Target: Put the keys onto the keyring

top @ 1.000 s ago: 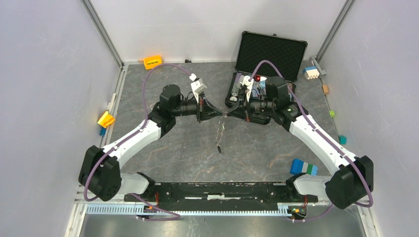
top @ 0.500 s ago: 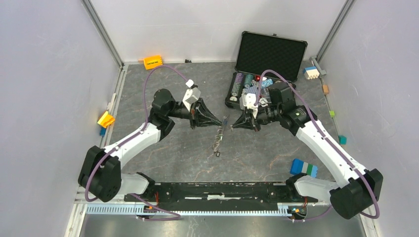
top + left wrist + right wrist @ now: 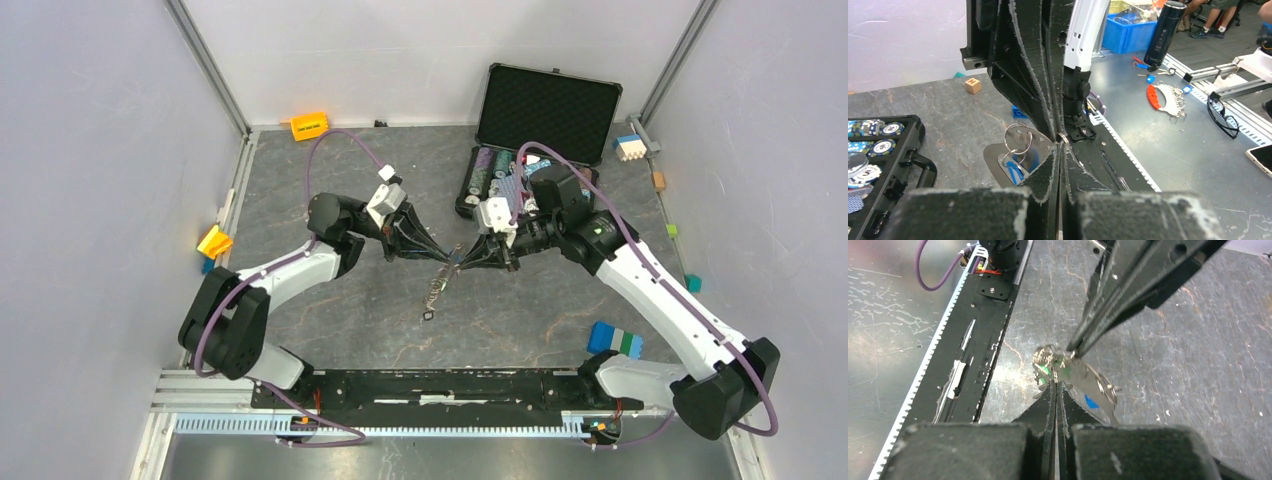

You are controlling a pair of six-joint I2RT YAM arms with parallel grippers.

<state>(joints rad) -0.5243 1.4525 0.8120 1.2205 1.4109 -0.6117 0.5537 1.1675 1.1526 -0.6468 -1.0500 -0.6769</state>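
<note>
Two pairs of black fingers now meet tip to tip above the grey marbled tabletop (image 3: pixel 340 310); half a second ago they stood apart. Since then both pairs have moved nearer to the arms' bases.

The silver metal keyring with its thin chain (image 3: pixel 437 285) trails from that meeting point towards the arms' bases. It ends in a small dark fob (image 3: pixel 427 316), which now sits slightly nearer and further left than before.

In both wrist views we see each pair pressed closed with no gap. From the left wrist, silver wire rings (image 3: pixel 1018 140) sit just left of the tips. From the right wrist, a small green tag (image 3: pixel 1045 371) lies just beyond our own tips, and the rest of the metal spreads to the right. We cannot tell whether either pair actually pinches metal, whether the bunch rests on the tabletop, or which pieces are separate keys.
</note>
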